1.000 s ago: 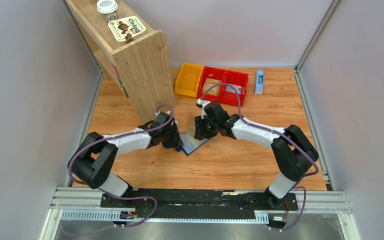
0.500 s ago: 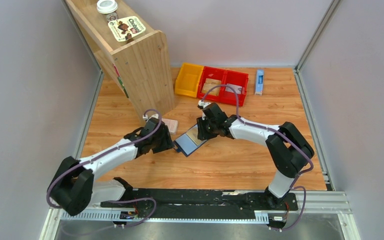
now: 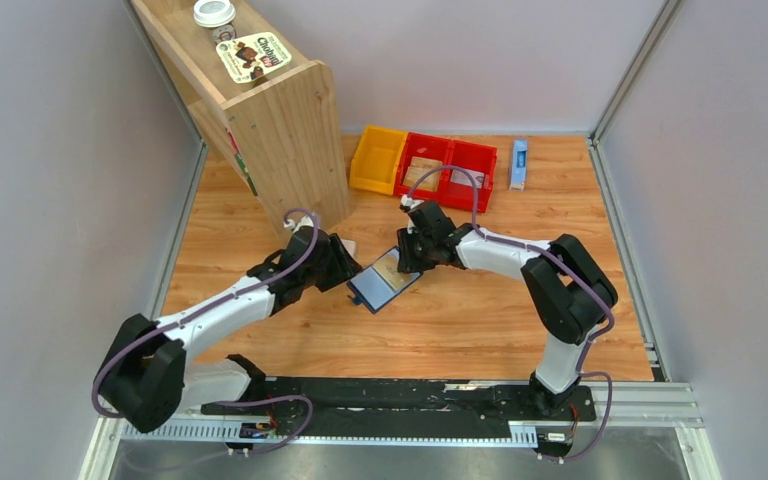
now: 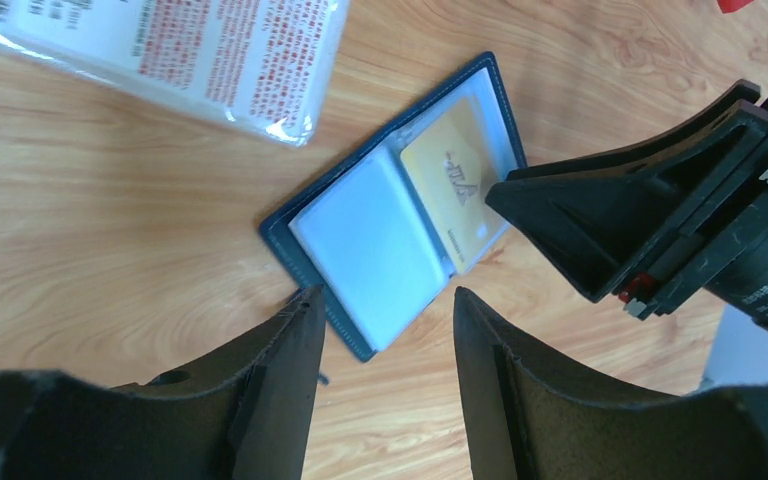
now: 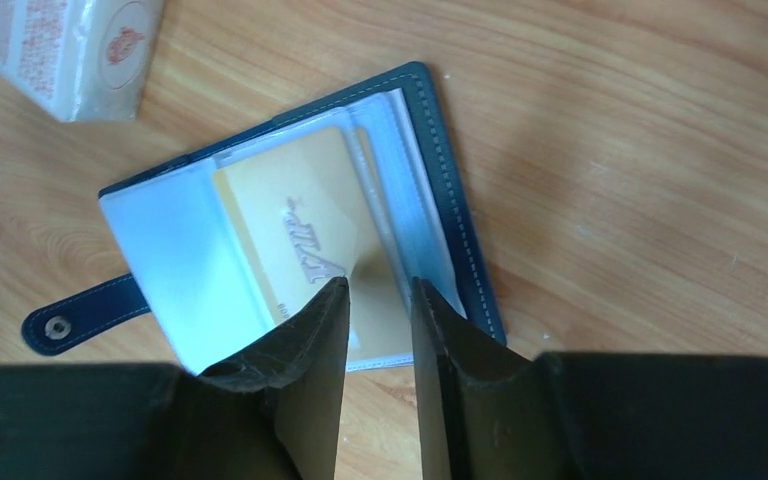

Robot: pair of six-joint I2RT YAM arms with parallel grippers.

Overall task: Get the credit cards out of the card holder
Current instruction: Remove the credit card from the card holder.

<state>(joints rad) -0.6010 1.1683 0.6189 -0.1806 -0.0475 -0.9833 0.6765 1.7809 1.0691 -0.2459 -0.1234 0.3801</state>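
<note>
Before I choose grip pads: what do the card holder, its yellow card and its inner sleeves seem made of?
Card holder: navy leather or imitation, matte, stitched along the edge. Yellow card: probably stiff plastic, slight gloss, raised lettering. Inner sleeves: thin translucent plastic film, judging by their pale sheen.

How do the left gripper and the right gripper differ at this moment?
The left gripper has wide jaws; the right gripper has narrow ones. The left gripper is at the edge of the card holder's pale half; the right gripper is over the yellow card. Both are open and point at the holder.
</note>
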